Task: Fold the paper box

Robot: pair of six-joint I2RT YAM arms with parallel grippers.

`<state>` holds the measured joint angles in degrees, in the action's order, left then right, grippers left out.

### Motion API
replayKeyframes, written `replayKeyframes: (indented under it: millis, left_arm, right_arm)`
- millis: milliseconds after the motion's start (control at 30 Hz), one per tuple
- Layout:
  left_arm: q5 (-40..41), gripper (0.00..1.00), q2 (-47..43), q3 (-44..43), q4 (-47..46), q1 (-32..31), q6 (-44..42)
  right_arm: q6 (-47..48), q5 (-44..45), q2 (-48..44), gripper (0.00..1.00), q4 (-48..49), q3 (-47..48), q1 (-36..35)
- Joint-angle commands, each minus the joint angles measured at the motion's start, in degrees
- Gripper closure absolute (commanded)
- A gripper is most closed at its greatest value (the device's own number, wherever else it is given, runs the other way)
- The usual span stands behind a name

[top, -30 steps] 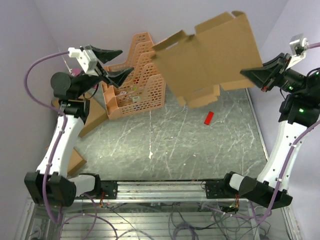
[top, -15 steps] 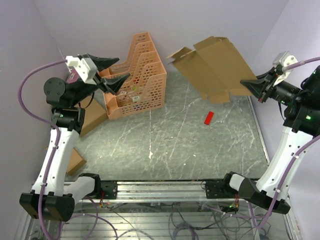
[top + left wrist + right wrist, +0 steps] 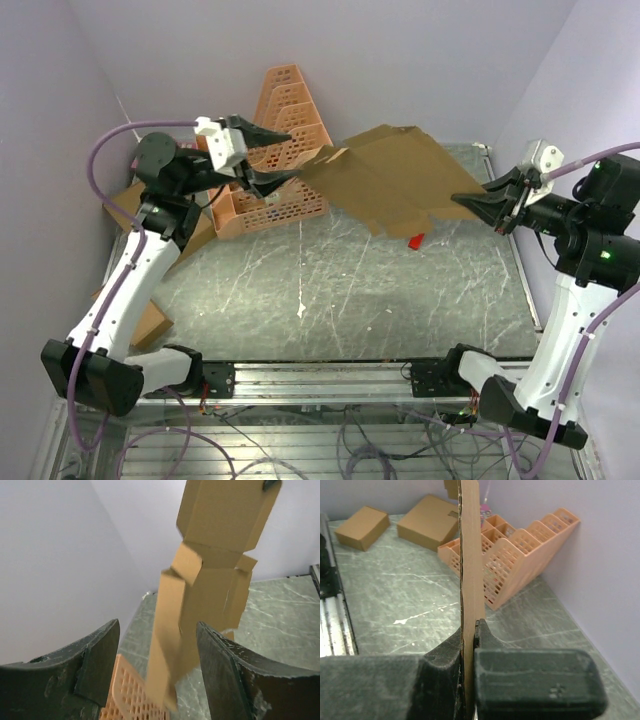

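The right fingers (image 3: pixel 535 680) are clenched on one edge of the paper box (image 3: pixel 390 180), which the right wrist view shows edge-on as a thin sheet pinched between them. The sheet is unfolded and held in the air above the desk (image 3: pixel 350 300). It reaches from that grip leftward to the front of the orange file rack (image 3: pixel 288 95). The left fingers (image 3: pixel 95 665) are spread apart in front of the rack. The sheet's end hangs between them with a gap on each side, and whether the lower finger touches its tip cannot be told. A small red piece (image 3: pixel 416 239) lies on the desk right of the rack, partly under the sheet. Left of the rack lie a flat cardboard box (image 3: pixel 427 522) and a smaller cardboard box (image 3: pixel 362 526).
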<state>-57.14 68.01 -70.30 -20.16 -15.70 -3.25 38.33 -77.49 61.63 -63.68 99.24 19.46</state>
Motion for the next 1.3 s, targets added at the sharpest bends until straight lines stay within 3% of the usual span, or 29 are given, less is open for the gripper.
replayKeyframes:
  millis: [0,133,233,300,467,533,567,633,800,967,1100,1267]
  left_arm:
    - [2.0,0.28,2.1,-8.0,15.2,-4.5,-14.2]
    - [-0.4,0.30,3.7,-10.2,16.7,-4.2,-14.2]
    - [-5.3,0.32,3.1,-8.9,10.5,-3.1,-6.8]
    - [-8.7,0.31,2.4,-7.4,5.0,-1.1,0.2]
    - [-13.7,0.28,0.7,-1.6,-22.3,6.9,27.0]
    - [-13.4,0.29,0.4,-1.6,-15.9,7.8,24.2]
    - [-12.7,0.30,0.2,-2.3,-8.9,7.9,16.6]
    - [-12.6,0.32,0.5,-3.4,-0.6,7.7,9.3]
    - [-14.4,0.30,2.3,0.4,-10.5,4.6,14.6]
    - [-12.5,0.30,4.3,-2.9,6.5,2.5,1.4]
    - [-11.3,0.34,7.0,-6.5,13.4,1.5,-4.4]
    - [-12.0,0.36,9.3,-6.4,4.4,1.2,2.0]
  right_arm:
    - [-2.7,-1.4,-1.0,1.00,2.4,-2.5,-3.2]
    - [-3.7,0.2,-1.5,1.00,3.2,-3.7,-5.2]
    - [-2.7,0.9,-1.4,1.00,2.2,-4.0,-5.9]
    - [-2.3,1.4,-1.4,1.00,1.9,-4.1,-6.1]
    - [-0.9,1.0,-0.8,1.00,0.2,-3.6,-6.5]
    - [-1.2,0.6,-0.6,1.00,0.2,-3.6,-6.8]
    - [-1.6,0.4,-0.7,1.00,0.8,-3.8,-6.9]
    - [-2.7,0.4,-1.0,1.00,1.9,-4.2,-7.1]
    - [-4.5,0.4,-0.9,1.00,3.0,-4.1,-7.8]
    - [-6.2,0.1,-0.7,1.00,4.5,-4.0,-8.3]
    - [-6.7,-0.2,-0.8,1.00,4.6,-3.7,-8.9]
    - [-6.9,-0.5,-0.5,1.00,4.5,-3.6,-9.6]
